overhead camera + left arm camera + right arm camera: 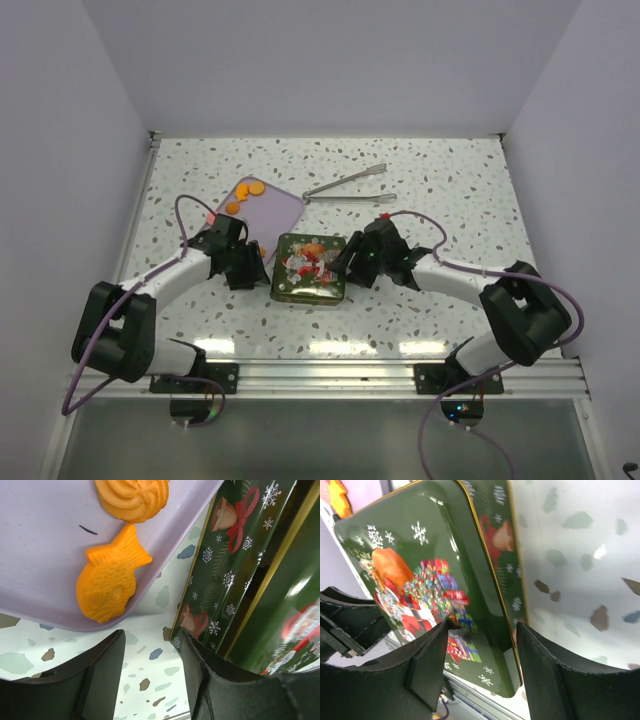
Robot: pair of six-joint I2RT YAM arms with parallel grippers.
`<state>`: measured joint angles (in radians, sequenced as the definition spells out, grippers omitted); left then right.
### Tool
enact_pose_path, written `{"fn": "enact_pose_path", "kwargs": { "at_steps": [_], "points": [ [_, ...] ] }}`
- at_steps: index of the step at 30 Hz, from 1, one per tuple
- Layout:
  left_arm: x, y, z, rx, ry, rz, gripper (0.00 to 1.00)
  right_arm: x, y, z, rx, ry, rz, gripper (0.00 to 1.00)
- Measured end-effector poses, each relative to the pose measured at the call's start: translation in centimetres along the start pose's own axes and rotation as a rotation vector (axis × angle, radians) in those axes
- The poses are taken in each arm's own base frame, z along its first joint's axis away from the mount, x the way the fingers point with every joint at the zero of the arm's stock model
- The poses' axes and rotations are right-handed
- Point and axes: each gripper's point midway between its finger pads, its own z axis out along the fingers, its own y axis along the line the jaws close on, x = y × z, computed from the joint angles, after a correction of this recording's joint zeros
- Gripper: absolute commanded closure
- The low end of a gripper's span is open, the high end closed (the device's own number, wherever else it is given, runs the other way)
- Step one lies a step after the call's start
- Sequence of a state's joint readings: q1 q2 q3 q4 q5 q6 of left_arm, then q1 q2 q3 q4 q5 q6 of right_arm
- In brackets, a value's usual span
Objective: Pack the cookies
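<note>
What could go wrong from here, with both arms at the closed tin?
The tin lies close beside the tray; a push from the right could knock it into the tray and shake the cookies. The right fingers seem to straddle only the rim of the lid, so it may slip or tilt when lifted.

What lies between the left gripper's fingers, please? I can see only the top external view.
Observer: The left gripper is open; only table shows between its fingers, with the tin's side wall beside one.
Operator: What lies nearest it on the purple tray?
Observer: A fish-shaped cookie and a swirl cookie, both near its rim.
Operator: Does the right gripper hold the lid?
Observer: No, it is open; the lid's gold rim shows between its fingers.
</note>
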<state>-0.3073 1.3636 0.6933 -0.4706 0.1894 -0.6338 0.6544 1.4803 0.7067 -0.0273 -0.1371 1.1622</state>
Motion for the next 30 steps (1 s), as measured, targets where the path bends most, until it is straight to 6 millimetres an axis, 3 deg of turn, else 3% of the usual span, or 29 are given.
{"fn": "enact_pose_path", "kwargs": {
  "at_steps": [22, 26, 30],
  "points": [
    [0.2, 0.4, 0.9, -0.002, 0.028, 0.003, 0.49, 0.1, 2.3, 2.4, 0.071, 0.06, -0.062, 0.3],
    [0.1, 0.6, 1.0, -0.009, 0.03, 0.007, 0.5, 0.3, 2.8, 2.9, 0.116, 0.072, -0.098, 0.2],
    [0.1, 0.6, 1.0, -0.008, 0.03, 0.006, 0.5, 0.5, 3.2, 3.0, 0.164, 0.076, -0.132, 0.17]
  ]
}}
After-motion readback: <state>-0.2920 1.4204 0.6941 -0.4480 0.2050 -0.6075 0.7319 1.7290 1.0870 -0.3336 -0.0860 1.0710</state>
